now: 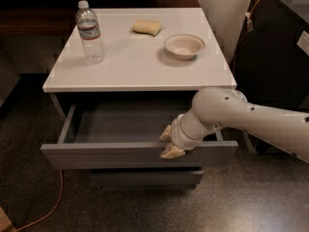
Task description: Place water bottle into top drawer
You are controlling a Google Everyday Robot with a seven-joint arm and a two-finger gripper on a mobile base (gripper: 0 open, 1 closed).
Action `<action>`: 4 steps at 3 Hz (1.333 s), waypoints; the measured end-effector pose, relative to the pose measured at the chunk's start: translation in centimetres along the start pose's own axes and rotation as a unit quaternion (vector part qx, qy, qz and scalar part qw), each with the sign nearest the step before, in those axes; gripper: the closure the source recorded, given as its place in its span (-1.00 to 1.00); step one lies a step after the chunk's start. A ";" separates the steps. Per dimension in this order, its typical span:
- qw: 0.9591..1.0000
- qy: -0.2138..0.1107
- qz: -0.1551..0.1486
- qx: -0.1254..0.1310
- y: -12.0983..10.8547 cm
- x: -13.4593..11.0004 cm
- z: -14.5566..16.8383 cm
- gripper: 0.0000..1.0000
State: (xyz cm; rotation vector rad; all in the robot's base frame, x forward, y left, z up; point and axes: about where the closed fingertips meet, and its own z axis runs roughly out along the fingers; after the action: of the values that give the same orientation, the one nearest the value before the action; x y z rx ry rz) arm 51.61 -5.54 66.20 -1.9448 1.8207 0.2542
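Far L on the dark speckled floor: orange cable (52, 203) running out of frame. Water bottle (89, 32) stands upright on the L side of the white tabletop (125, 71), cap on, label band w/ red stripe near the top, clear body; it's on top of the unit, not in any drawer, well apart from the gripper. Below the tabletop the top drawer (106, 156) is pulled out toward the cam, grey inside walls and floor showing, rear part in shadow under the tabletop. Under it a lower grey drawer (145, 177) sits pushed in. Center-back of tabletop: small yellow sponge-like block (147, 27) lying flat. Just R of it and a bit nearer, a pale round bowl (184, 46) upright, only its own pale inside showing. Gripper (169, 143) is at the top drawer's front panel, R of center: one tan finger inside the drawer, the other over the outer face, panel's top edge between them, opening, no longer clamped on the drawer front. White arm (241, 117) comes in from R edge. Dark cabinet (275, 47) at far R.
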 end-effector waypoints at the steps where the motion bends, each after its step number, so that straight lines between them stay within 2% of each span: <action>1: 1.000 -0.017 -0.026 0.001 0.9 -3.6 -2.5 -0.91; 2: 0.999 -0.034 -0.037 -0.007 0.2 -5.7 -4.1 -1.00; 3: 0.998 -0.045 -0.037 -0.018 -1.5 -6.6 -5.0 -0.75; 4: 0.998 -0.056 -0.022 -0.025 -4.0 -6.0 -5.2 -0.18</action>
State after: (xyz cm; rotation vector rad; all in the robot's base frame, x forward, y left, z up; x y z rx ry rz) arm 54.00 -2.43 74.19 -1.9611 1.7136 0.3887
